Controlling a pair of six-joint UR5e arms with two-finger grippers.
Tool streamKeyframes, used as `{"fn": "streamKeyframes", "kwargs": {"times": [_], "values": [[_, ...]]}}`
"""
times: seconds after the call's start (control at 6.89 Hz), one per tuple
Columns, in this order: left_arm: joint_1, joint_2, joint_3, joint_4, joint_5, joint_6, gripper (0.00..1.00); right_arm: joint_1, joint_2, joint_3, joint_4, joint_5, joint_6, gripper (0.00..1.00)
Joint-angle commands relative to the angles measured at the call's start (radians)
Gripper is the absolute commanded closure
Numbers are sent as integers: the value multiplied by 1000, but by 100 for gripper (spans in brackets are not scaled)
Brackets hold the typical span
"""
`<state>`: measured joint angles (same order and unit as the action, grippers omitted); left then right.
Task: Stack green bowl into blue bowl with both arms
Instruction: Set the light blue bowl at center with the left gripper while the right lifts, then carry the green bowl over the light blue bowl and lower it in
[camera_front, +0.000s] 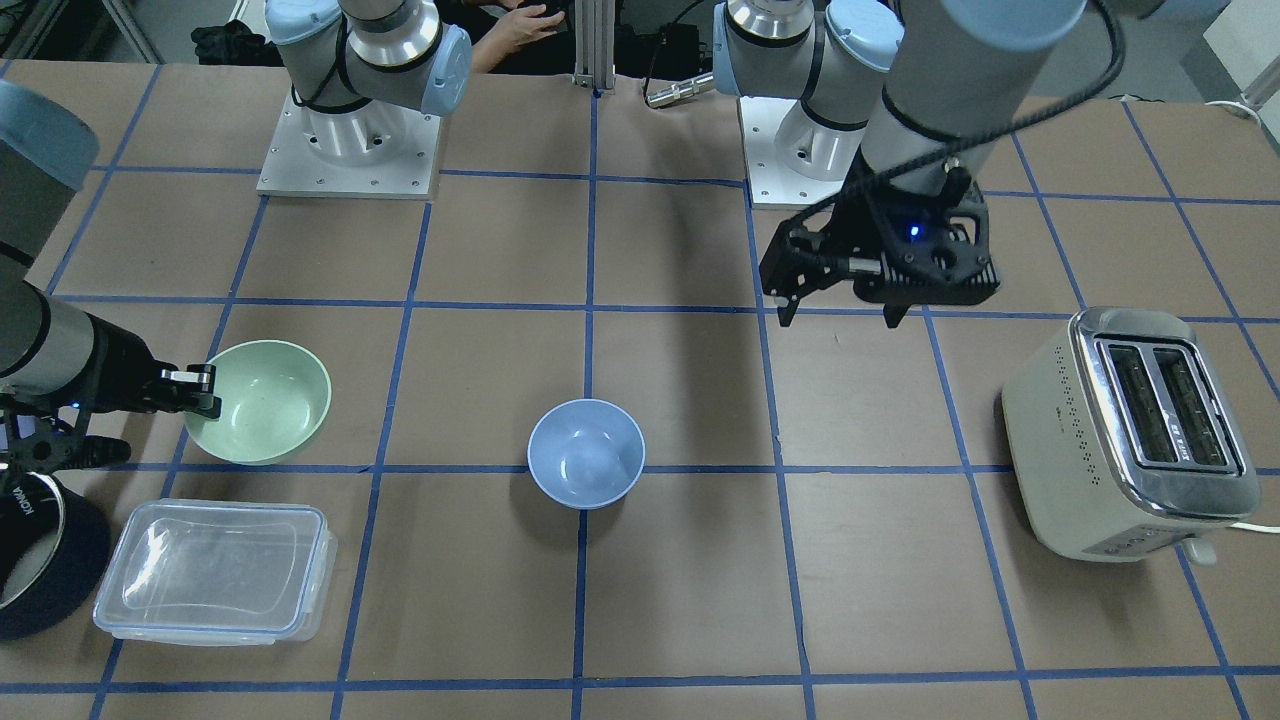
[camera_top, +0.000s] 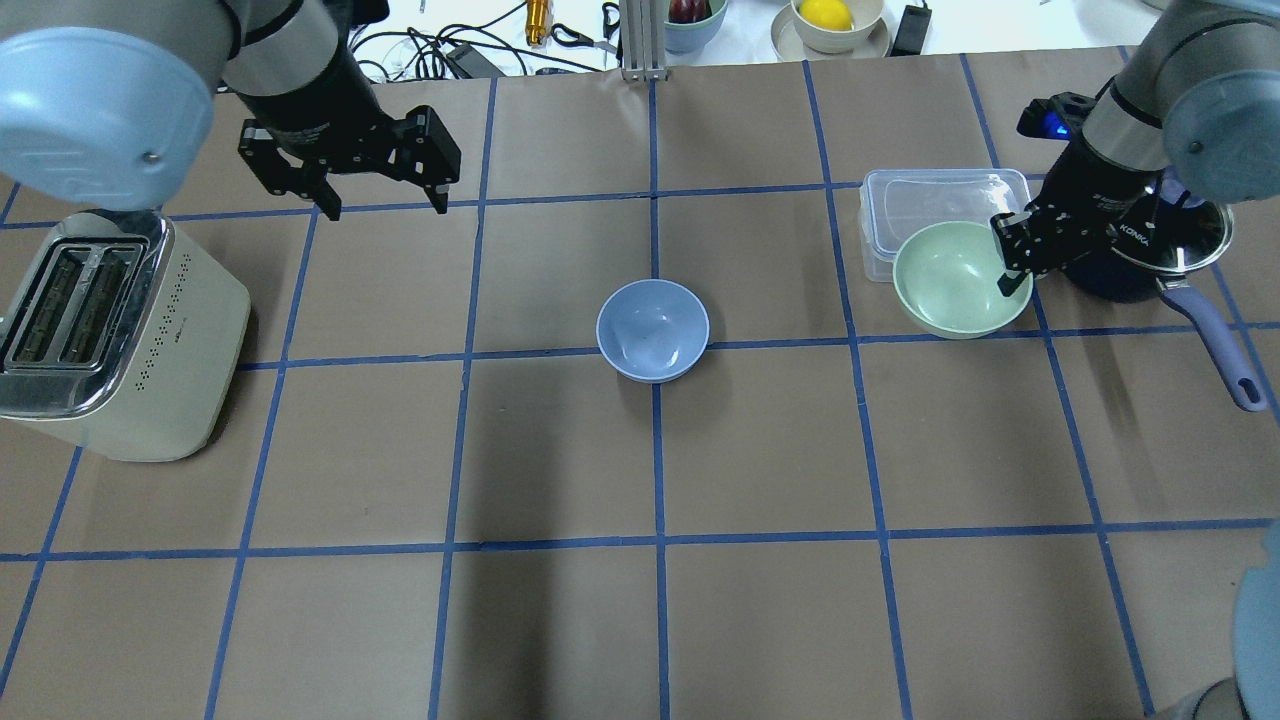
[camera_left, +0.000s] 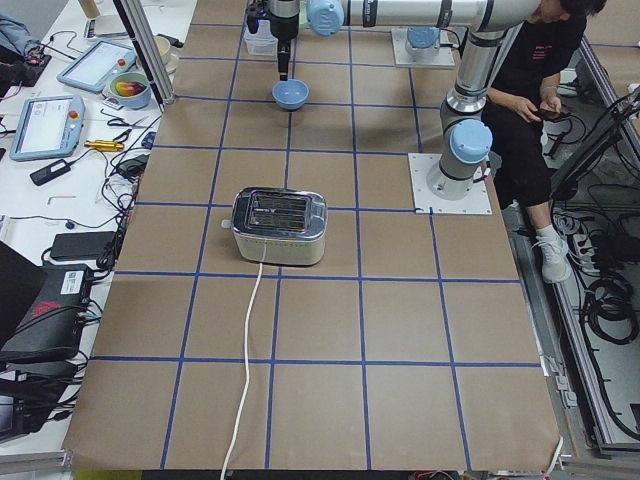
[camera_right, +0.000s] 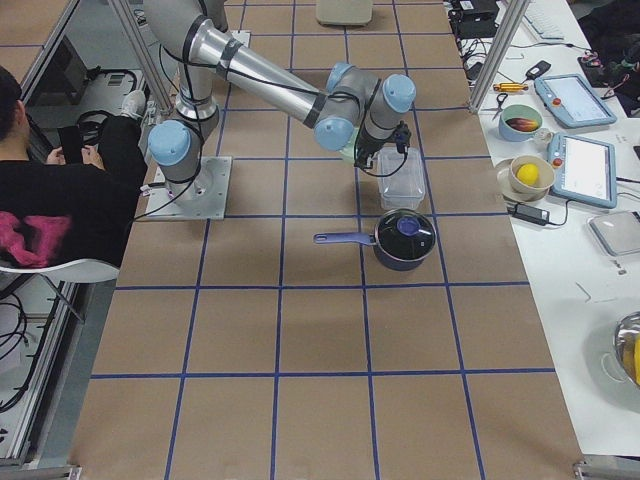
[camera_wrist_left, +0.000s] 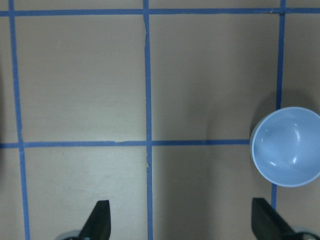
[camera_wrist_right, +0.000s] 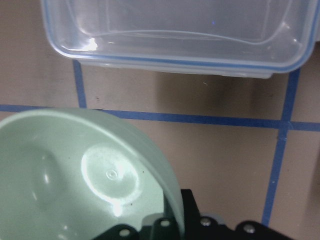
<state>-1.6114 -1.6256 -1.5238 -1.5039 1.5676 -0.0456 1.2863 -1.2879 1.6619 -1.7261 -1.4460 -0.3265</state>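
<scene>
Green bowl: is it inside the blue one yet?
Not yet. Done: nothing; the blue bowl sits empty. In hand: jaws of the right arm pinch the green bowl by its rim. To do: carry it over, drop it in. The left arm hovers, jaws open.

1. The blue bowl (camera_top: 652, 330) sits mid-table (camera_top: 560, 450).
2. The green bowl (camera_top: 955, 275) lies well apart, to the robot's right.
3. A container (camera_top: 940, 190) lies just beyond the green bowl, and a saucepan (camera_top: 1125, 278) stands just right of it.
4. A toaster (camera_top: 110, 340) stands far left.
</scene>
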Motion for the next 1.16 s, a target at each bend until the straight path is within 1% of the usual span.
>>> {"fn": "streamKeyframes", "kwargs": {"times": [0.0, 0.15, 0.29, 0.44, 0.58, 1.02], "values": [[43, 93, -44, -69, 22, 55, 0, 198, -2, -33, -18, 96, 213, 100], [85, 92, -53, 7, 20, 67, 0, 293, 11, -63, -21, 107, 309, 100], [79, 72, -53, 22, 20, 64, 0, 368, 44, -77, -67, 181, 357, 100], [74, 53, -41, 36, 8, 70, 0, 411, 85, -77, -129, 202, 436, 100], [61, 56, -35, 37, 20, 72, 0, 445, 122, -71, -185, 202, 481, 100], [59, 49, -29, 47, 20, 76, 0, 458, 159, -62, -197, 205, 483, 100]]}}
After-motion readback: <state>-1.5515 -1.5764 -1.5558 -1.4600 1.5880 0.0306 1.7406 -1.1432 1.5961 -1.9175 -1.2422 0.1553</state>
